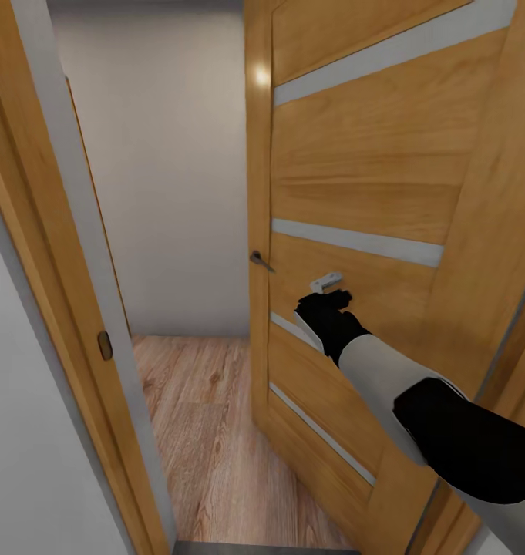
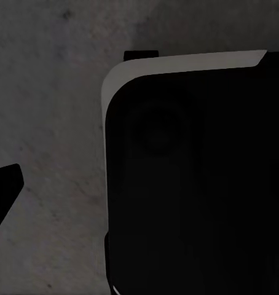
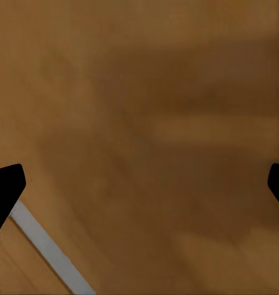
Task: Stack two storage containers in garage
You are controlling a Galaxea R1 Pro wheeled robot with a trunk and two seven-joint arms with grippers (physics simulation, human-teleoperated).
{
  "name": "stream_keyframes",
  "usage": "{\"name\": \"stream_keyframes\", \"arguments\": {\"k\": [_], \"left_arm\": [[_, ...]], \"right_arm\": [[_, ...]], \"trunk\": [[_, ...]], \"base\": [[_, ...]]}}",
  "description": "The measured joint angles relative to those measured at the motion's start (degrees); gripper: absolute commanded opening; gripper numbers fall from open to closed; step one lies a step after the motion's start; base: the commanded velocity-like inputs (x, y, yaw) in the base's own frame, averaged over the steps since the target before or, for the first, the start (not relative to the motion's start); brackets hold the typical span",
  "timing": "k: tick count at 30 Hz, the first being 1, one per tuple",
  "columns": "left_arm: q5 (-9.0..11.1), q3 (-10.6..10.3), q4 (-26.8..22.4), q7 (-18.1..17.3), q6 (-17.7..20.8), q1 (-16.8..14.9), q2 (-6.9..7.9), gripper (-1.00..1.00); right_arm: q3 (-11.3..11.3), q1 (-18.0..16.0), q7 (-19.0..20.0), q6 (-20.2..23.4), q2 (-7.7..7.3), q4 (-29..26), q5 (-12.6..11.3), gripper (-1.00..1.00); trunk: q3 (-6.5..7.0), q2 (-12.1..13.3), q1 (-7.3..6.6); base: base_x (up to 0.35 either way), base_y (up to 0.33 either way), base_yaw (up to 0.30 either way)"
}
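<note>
The right end effector (image 1: 329, 302), fingers spread and empty, was held in front of the ajar honey-coloured wooden door with pale inlaid strips (image 1: 370, 177), beside its handle (image 1: 260, 260); neither orange-red storage container was visible.

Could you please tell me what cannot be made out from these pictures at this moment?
- Room past the wooden door: head view, door and frame hide most of it.
- Left gripper's opening: left wrist view, a dark body blocks it.
</note>
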Motion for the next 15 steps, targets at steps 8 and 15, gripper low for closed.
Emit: {"name": "stream_keyframes", "arguments": {"k": [8, 15], "left_arm": [[0.0, 0.0, 0.0, 0.0, 0.0, 0.0, 0.0, 1.0], [0.0, 0.0, 0.0, 0.0, 0.0, 0.0, 0.02, 1.0]], "right_arm": [[0.0, -0.9, 0.0, -1.3, -0.04, 2.0, 0.2, 1.0], [-0.1, -0.9, 0.0, -0.3, 0.19, 1.7, 1.9, 1.0]], "trunk": [[0.0, 0.0, 0.0], [0.01, 0.0, 0.0]], "base": [[0.0, 0.0, 0.0], [0.0, 0.0, 0.0]]}}
